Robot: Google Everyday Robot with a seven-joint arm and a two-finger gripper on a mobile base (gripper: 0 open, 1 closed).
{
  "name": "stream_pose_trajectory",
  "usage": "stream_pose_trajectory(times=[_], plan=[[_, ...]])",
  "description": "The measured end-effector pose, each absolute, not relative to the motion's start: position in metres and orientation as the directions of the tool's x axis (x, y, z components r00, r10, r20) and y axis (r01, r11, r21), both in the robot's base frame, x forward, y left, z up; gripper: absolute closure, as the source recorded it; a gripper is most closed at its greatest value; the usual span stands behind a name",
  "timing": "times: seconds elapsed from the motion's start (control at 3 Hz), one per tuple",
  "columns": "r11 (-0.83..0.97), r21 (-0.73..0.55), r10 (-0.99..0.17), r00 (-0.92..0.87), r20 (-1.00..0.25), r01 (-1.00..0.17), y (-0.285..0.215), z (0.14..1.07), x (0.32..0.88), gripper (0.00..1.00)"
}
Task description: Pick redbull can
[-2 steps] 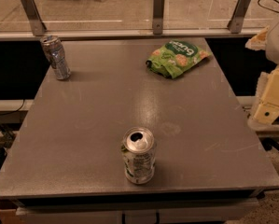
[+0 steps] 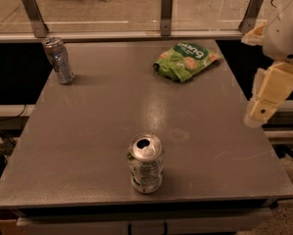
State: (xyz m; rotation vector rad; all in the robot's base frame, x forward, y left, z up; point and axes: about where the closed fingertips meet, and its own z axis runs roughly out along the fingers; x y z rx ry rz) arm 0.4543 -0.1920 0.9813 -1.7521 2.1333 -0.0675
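Your gripper [image 2: 259, 112] hangs off the right side of the table [image 2: 87, 131], above its right edge and clear of everything on it. You cannot tell from this view whether it is open or closed, and nothing appears to be held in it.

Nearest to it across the top is the green snack bag [image 2: 186, 60], lying toward the far right. The wider can with the white and green label [image 2: 146, 163] stands upright near the front edge, its top opened.

The redbull can [image 2: 59, 60] stands upright at the far left corner, well apart from the gripper and from both other items.

Judging by this, you are at the approach step, with no grasp begun. The next move calls for a long reach diagonally across the table to the far left, passing behind the stubby can and in front of the bag. Make sure the gripper is open before it comes level with the slim can.
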Motion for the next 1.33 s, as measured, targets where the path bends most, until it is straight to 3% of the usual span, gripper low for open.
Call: stream_pose_trajectory(times=[1.0, 1.33], plan=[[0.128, -0.271, -0.793, 0.066, -0.605, -0.954, -0.009, 0.967, 0.579, 0.0], [0.128, -0.271, -0.793, 0.066, -0.605, -0.954, -0.009, 0.967, 0.579, 0.0]])
